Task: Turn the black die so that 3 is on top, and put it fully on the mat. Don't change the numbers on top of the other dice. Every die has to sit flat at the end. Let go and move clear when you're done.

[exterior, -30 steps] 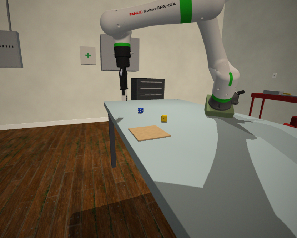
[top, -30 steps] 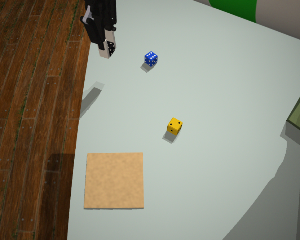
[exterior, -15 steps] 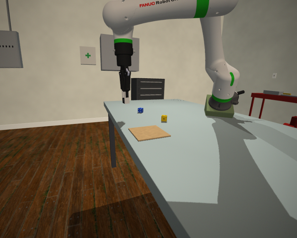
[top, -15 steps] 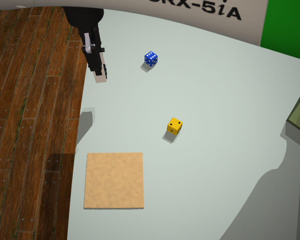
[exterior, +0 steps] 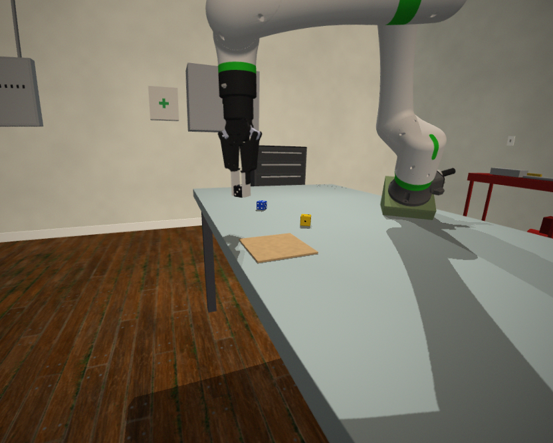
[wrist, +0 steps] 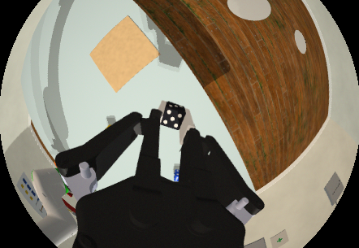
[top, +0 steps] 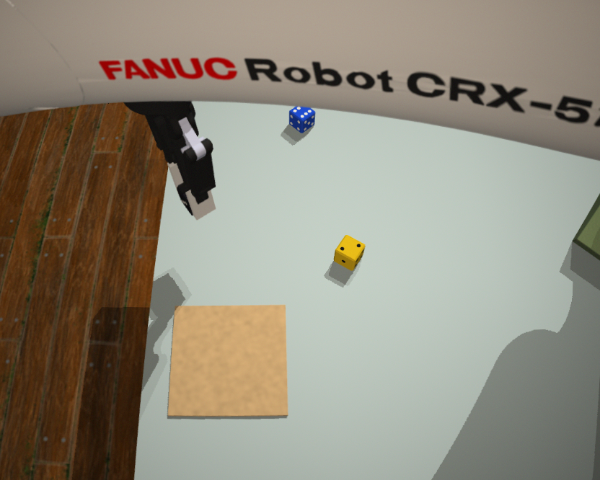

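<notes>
We saw the gripper [top: 195,206] [exterior: 240,185] [wrist: 172,112] clamped on the black die [exterior: 237,191] [wrist: 173,115], held above the table [top: 404,206] [exterior: 343,286] [wrist: 101,76], off the mat [top: 228,361] [exterior: 278,247] [wrist: 123,54]. Blue die [top: 301,119] [exterior: 261,205] [wrist: 176,176] sat flat on the table, as did yellow die [top: 349,252] [exterior: 305,220], 2 up. We couldn't tell the black die's top number.

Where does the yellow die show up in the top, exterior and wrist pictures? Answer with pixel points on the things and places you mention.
Top: just right of centre, 2 up.
Exterior: near centre, beyond the mat.
Wrist: only a yellow sliver, left of centre, behind the gripper [top: 195,202] [exterior: 240,190] [wrist: 172,112].
Shared landmark: the tan mat [top: 228,361] [exterior: 279,247] [wrist: 124,54].
</notes>
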